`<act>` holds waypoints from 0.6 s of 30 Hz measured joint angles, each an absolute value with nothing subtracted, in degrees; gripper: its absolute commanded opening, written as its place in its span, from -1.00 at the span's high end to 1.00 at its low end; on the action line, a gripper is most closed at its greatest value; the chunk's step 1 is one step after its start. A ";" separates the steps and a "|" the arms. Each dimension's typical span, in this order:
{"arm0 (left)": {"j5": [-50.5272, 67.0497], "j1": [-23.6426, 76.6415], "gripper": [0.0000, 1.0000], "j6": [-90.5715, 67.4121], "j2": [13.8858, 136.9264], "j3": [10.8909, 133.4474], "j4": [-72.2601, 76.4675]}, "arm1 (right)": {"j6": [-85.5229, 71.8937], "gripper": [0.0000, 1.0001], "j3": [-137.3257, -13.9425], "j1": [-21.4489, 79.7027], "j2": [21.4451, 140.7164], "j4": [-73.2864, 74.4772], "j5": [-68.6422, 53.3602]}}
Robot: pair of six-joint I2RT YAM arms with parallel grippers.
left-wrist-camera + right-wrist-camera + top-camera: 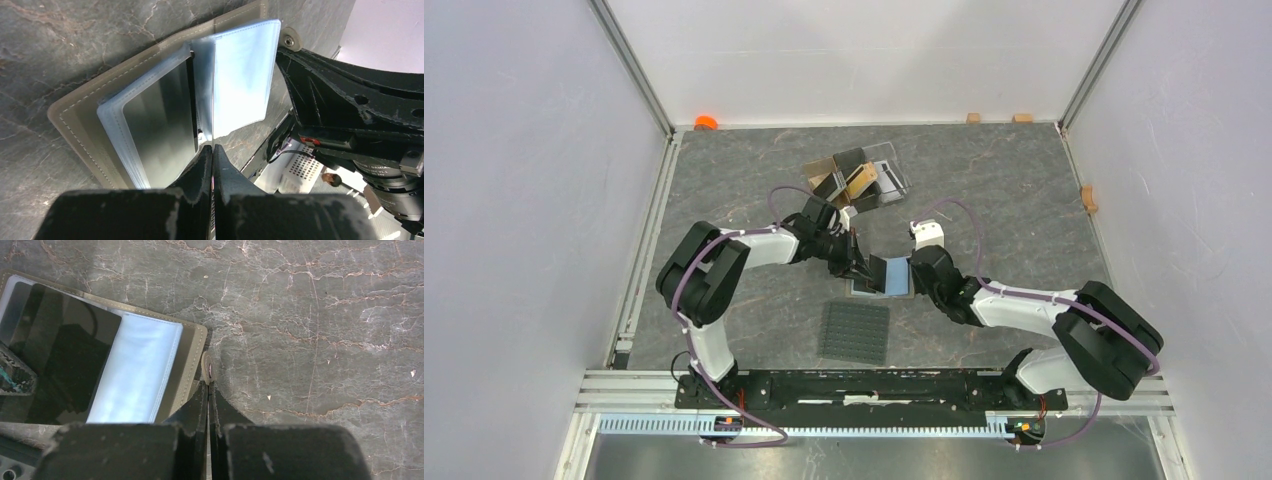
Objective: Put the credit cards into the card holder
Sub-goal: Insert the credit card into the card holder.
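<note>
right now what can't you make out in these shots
Top view: cards in the clear stand too small to count.
Top view: card holder interior partly covered by the left gripper and black card.
Left wrist: lower end of the black card hidden behind the left gripper.
Right wrist: card holder's left part cut off by the frame edge.

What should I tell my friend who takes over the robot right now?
Left gripper: shut on a black card, holding it up over the open card holder.
Right gripper: shut on the snap tab, at the card holder's edge.
Not done yet: the black card isn't in a pocket.
Left: the gold-orange card and the other cards in the clear stand at the far side. Only the left gripper holds a card.
</note>
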State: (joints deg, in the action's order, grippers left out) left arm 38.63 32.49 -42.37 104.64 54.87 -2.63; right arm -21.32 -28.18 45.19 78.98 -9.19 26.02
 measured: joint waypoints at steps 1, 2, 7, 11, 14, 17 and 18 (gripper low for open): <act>38.87 32.47 0.96 -42.63 104.97 54.83 -2.57 | -21.32 1.00 -28.14 45.19 78.98 -9.17 26.02; 39.22 32.47 0.95 -42.92 105.34 54.70 -2.42 | -21.34 1.00 -28.12 45.19 78.98 -9.17 26.02; 39.59 32.32 0.96 -43.94 105.93 53.47 -1.91 | -21.34 1.00 -28.12 45.10 79.29 -9.19 26.02; 39.57 31.99 0.96 -44.18 105.93 53.04 -1.50 | -21.34 1.00 -28.12 45.10 79.94 -9.19 26.04; 39.64 31.86 0.96 -44.36 105.93 53.04 -1.43 | -21.32 1.00 -28.12 45.08 80.31 -9.21 26.09; 40.12 31.83 0.96 -44.97 106.32 52.95 -0.58 | -21.28 1.00 -28.14 44.97 80.53 -9.19 26.11; 40.27 31.83 0.95 -45.12 106.50 52.90 -0.34 | -21.26 1.00 -28.16 44.95 80.60 -9.19 26.13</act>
State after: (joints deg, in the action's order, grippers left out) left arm 40.27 31.83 -45.12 106.50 52.90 -0.34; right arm -21.26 -28.16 44.95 80.60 -9.19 26.13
